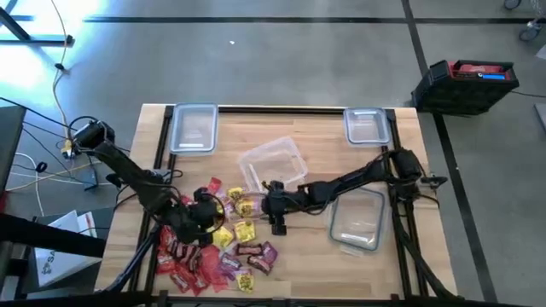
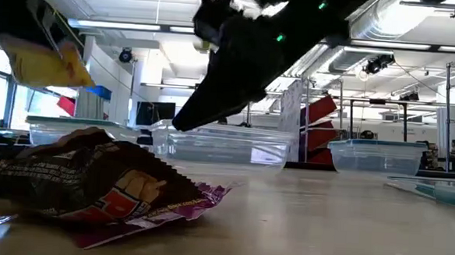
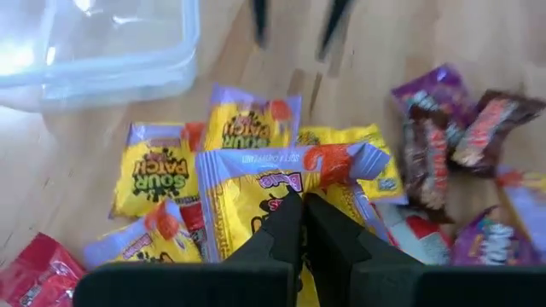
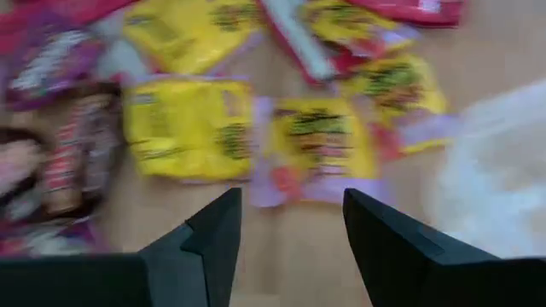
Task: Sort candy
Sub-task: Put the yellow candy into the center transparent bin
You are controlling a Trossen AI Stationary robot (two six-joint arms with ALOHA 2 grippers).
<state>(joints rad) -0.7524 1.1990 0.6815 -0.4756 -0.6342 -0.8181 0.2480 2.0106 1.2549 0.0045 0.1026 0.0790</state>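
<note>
The candy (image 1: 217,247) lies in a loose pile on the table's near left: red, yellow and purple packets and brown bars. My left gripper (image 3: 303,223) is over the pile's far side, shut on a yellow packet (image 3: 256,192), which the low view shows raised as the yellow packet (image 2: 50,65). My right gripper (image 4: 290,223) stands open just right of the pile over loose yellow packets (image 4: 320,141), with nothing between its fingers. In the high view my left gripper (image 1: 207,213) and my right gripper (image 1: 275,207) are close together. My left gripper pinches the yellow packet between its two fingers (image 3: 286,230), which come down from above. Their tips meet on the packet's printed face (image 3: 277,203). The packet hangs tilted below the fingers, lifted clear of the table and the pile (image 2: 59,72).
Clear plastic containers stand at the far left (image 1: 194,128), the far right (image 1: 367,125), the middle (image 1: 275,162) just beyond both grippers, and the right (image 1: 358,220). Bare wood shows between the pile and the right container.
</note>
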